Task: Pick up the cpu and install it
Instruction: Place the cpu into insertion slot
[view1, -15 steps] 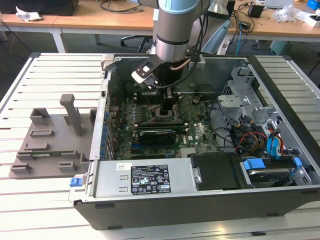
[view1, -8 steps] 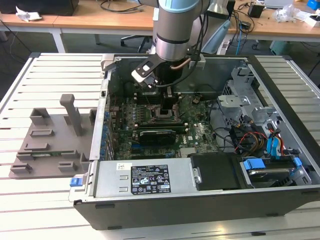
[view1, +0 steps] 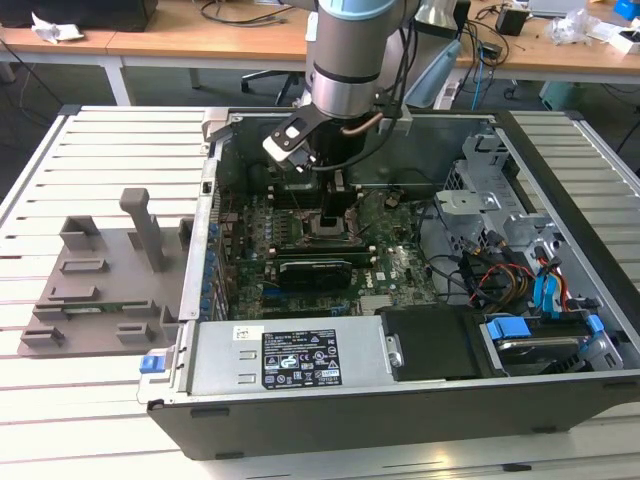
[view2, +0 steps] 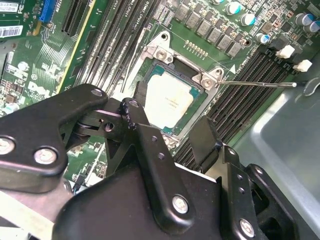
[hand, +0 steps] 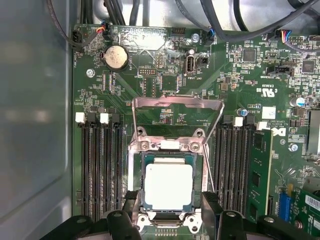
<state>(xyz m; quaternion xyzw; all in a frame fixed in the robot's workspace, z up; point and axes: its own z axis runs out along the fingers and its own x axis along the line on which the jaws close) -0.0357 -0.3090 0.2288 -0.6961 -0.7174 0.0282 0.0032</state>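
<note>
Found the cpu (hand: 168, 186) (view2: 167, 100) lying flat in the socket (hand: 167, 145) on the board (hand: 165, 80), silvery top upward, in both wrist views. Saw the gripper (hand: 171, 197) low over it with black fingers (view2: 134, 114) spread apart, one at each side of the cpu, with a small gap to its edges; held nothing, so released. Noted the metal plate (hand: 177, 106) of the socket tilted up and open at one edge of the socket, and a thin lever (view2: 250, 83) standing out over the memory slots (hand: 102, 165). Counted one memory stick (hand: 257, 175) seated near the socket, beyond a row of slots. Spotted a round coin cell (hand: 115, 57) further on the board. In the exterior view, saw the arm (view1: 345, 60) reaching down into the open case (view1: 400, 410), about the middle of the board. Found a grey tray (view1: 100, 285) with an upright post on the slatted table (view1: 60, 150), just beside the case at the exterior view's left. Saw wooden desks (view1: 200, 40) behind the table.
</note>
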